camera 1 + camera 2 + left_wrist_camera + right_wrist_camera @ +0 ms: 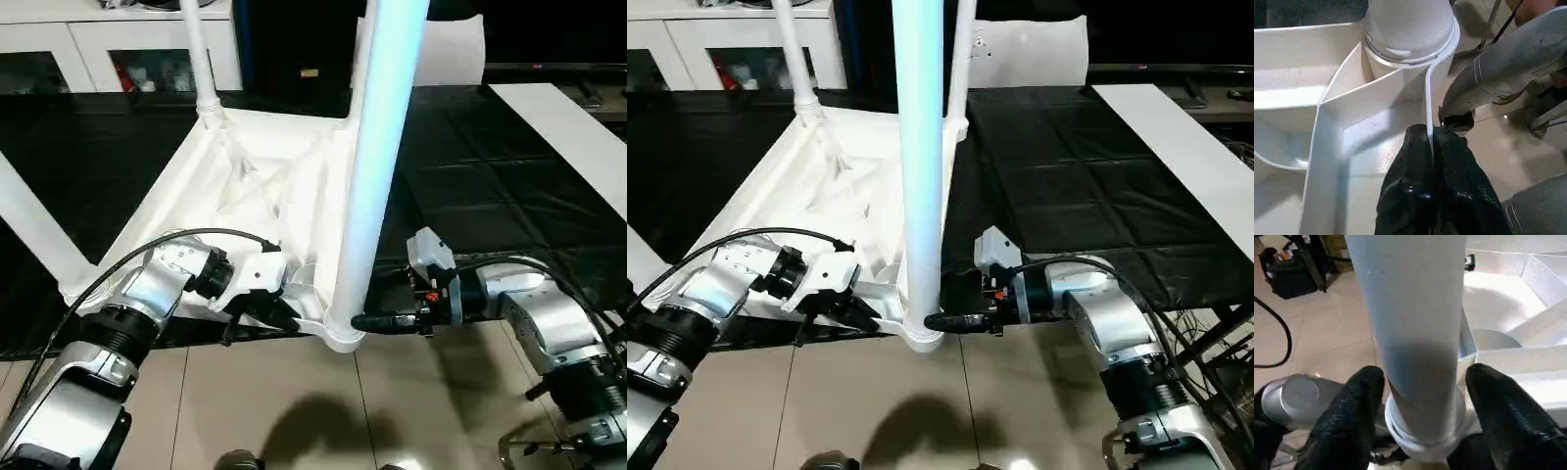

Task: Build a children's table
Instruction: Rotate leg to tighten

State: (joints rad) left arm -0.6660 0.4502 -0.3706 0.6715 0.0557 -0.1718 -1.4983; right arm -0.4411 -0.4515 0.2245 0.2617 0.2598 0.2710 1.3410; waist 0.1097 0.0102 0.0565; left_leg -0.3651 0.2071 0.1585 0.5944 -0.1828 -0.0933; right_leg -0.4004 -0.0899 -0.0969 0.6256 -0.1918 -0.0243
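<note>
**Near leg upright in its corner socket, a gripper on either side**

At the far left of the left eye view we see a leg (34,230) slanting out of frame from the tabletop's left corner. The tabletop (245,186) lies upside down across the middle of the frame, ribbed underside up, resting on a black sheet (470,196). Another leg (199,54) rises from the far corner socket at upper centre-left.

In the lower left our left gripper (279,308) reaches in at the tabletop's near edge. The left wrist view shows its two black fingers (1410,191) pinched closed on the thin white rim of the tabletop (1327,161), just beside the corner socket.

At centre, the near leg (377,147) stands upright in the near corner socket (338,333), running out of the top of the frame.

To the lower right, our right gripper (377,321) points in level at the base of that leg. In the right wrist view its fingers (1347,416) stand spread either side of the near leg (1415,333); we cannot tell whether they touch it. A flat white sheet (578,137) lies at the upper right.
</note>
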